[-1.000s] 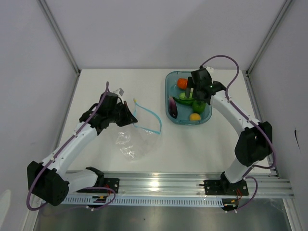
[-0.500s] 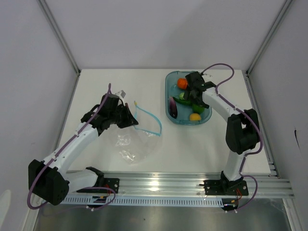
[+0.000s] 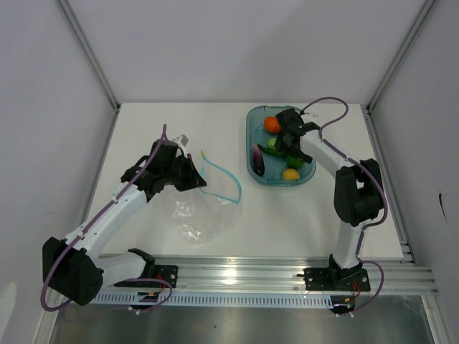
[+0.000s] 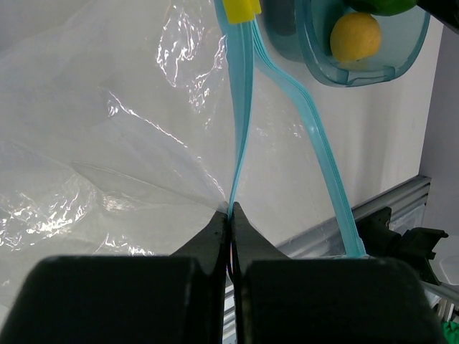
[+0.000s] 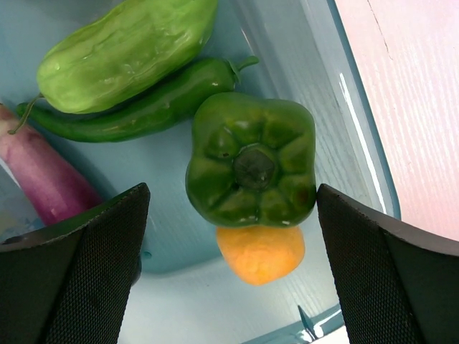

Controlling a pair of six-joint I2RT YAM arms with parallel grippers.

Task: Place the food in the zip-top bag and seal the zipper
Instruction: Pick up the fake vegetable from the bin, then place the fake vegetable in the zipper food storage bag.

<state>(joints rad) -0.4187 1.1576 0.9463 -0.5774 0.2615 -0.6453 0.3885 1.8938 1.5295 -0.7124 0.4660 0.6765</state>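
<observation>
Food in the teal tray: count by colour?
Green: 3 (cucumber, long pepper, bell pepper)
Purple: 1 (eggplant)
Orange: 1 (tomato)
Yellow: 1 (lemon)
Total: 6

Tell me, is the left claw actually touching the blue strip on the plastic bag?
Touching. The left wrist view shows the left gripper with closed tips pinching the blue strip, which runs straight into the seam between them.
</observation>
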